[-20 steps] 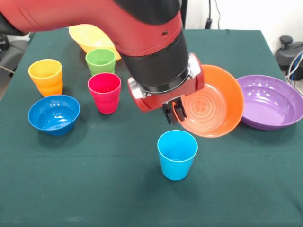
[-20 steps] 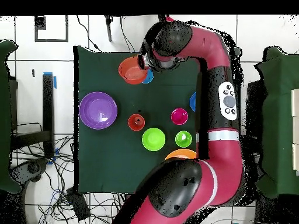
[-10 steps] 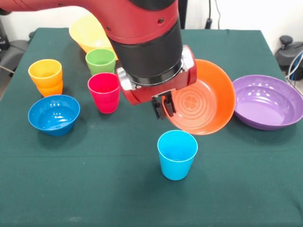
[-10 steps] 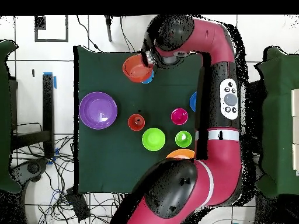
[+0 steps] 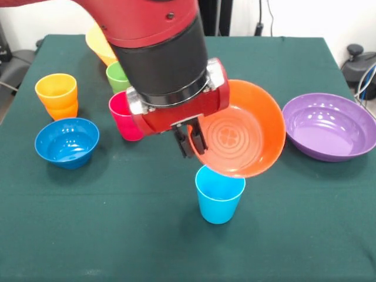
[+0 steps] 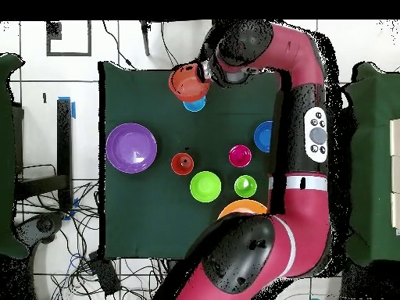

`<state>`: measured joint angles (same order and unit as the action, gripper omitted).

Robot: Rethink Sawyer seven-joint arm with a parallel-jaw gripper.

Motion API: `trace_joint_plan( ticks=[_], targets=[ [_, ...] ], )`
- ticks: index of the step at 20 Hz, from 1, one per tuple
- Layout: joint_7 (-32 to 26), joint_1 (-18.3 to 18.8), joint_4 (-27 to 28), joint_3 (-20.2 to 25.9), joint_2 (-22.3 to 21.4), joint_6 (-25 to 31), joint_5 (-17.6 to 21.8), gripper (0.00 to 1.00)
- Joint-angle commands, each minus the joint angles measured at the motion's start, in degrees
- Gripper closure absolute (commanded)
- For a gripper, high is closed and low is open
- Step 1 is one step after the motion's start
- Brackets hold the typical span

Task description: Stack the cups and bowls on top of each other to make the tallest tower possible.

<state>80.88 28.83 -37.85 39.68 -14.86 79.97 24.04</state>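
My gripper point(image 5: 189, 141) is shut on the left rim of the orange bowl point(image 5: 239, 137), which hangs tilted with its inside facing the camera. The bowl's lower edge is just above the upright light blue cup point(image 5: 219, 195) and overlaps the cup's rim in the front view. From overhead the orange bowl point(image 6: 185, 80) partly covers the light blue cup point(image 6: 195, 104). A yellow-orange cup stands at the left. The magenta cup point(image 5: 120, 115) and green cup point(image 5: 116, 74) are partly hidden behind the arm.
The purple bowl point(image 5: 329, 126) rests at the right and the blue bowl point(image 5: 66, 141) at the left. The yellow bowl point(image 5: 97, 42) stands upright at the back left. Overhead, a light green bowl point(image 6: 205, 186) and a small orange cup point(image 6: 182, 163) stand mid-table.
The arm has carried the orange bowl left and toward the camera, from beside the purple bowl to directly over the light blue cup. Nothing else moved.
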Motion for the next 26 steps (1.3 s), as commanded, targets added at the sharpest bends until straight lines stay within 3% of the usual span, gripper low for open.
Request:
trace_joint_plan(
  ticks=[1,7,14,21,26],
  targets=[
    [-20.15,2.28,-7.33,3.95,-0.17,-11.96,-0.45,1.00],
    [-23.39,4.31,-10.07,5.92,0.35,-20.01,-0.20,1.00],
    [-24.73,6.79,-13.69,8.10,0.82,-25.32,0.11,1.00],
    [-17.58,8.15,-21.99,6.46,-3.71,-30.89,1.78,1.00],
    [-12.00,8.11,-25.88,5.08,-6.16,-30.32,1.13,1.00]
  ],
)
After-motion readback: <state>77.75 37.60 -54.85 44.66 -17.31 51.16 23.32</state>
